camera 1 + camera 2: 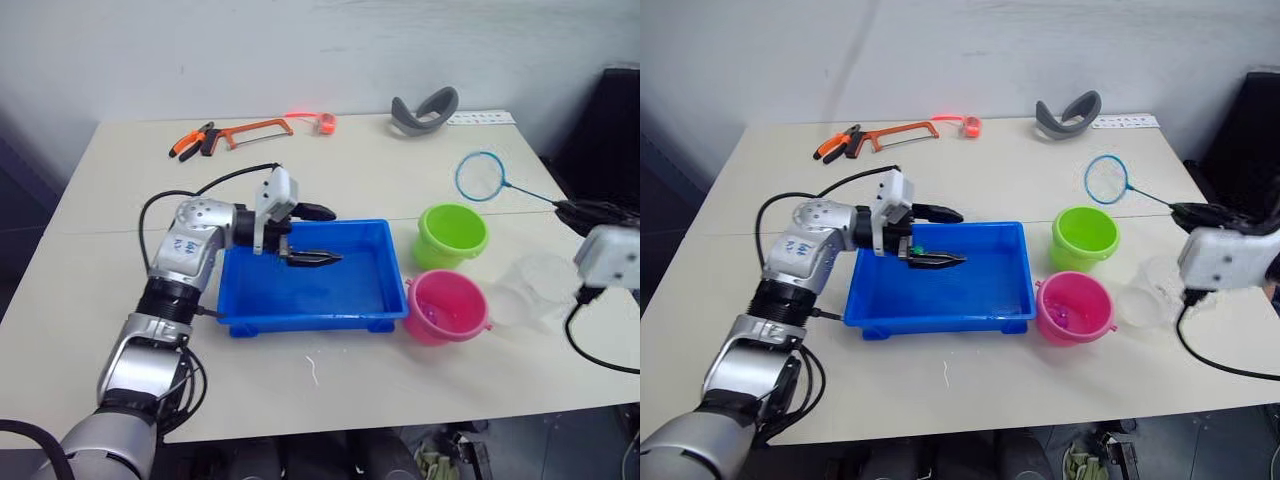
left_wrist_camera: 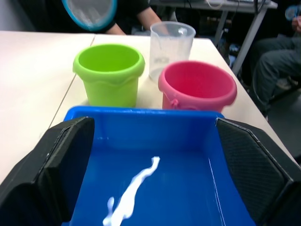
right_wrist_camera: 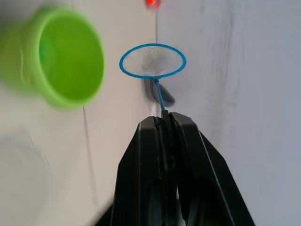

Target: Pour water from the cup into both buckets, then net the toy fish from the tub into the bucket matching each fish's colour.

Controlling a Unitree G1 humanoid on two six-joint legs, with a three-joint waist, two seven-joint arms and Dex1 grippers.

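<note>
Inside, bright blue tub point(image 1: 310, 290), glossy, rolled rim, water glint.

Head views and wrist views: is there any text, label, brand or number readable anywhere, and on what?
No text can be read.
White paper strip at the table's far edge: has print, too small to read.
Left arm's grey forearm casing: blue markings, too blurred to read.
Clear cup: faint marks on the wall, not legible.
Green bucket, pink bucket, blue tub: no markings seen.
</note>
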